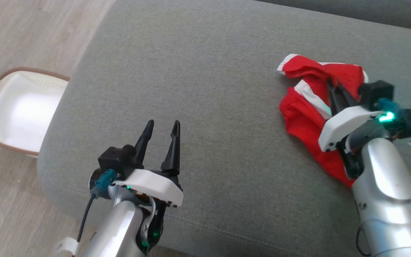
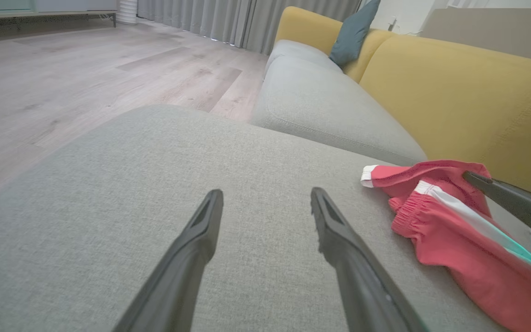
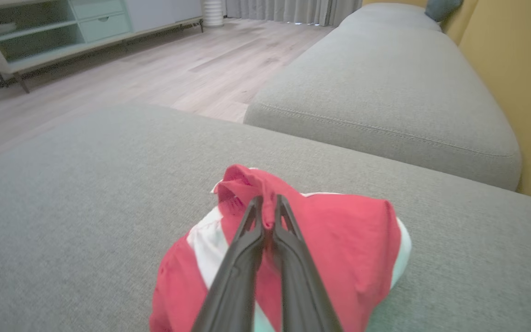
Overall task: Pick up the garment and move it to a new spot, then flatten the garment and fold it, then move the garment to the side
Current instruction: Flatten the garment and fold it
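Pinched tight on a raised fold of the red-and-white garment [image 3: 339, 240], probably shorts, with the right pincer [image 3: 266, 199]. Lay crumpled toward the right of the gray sofa seat [image 1: 209, 71]. Hovered spread wide over bare fabric with the left pincer [image 1: 162, 125], well apart.

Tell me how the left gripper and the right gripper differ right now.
The left gripper is open; the right gripper is shut on a fold of the red garment. The left gripper hovers over bare grey cushion, holding nothing; the right gripper is on the garment at the cushion's right. Both have two long dark fingers.
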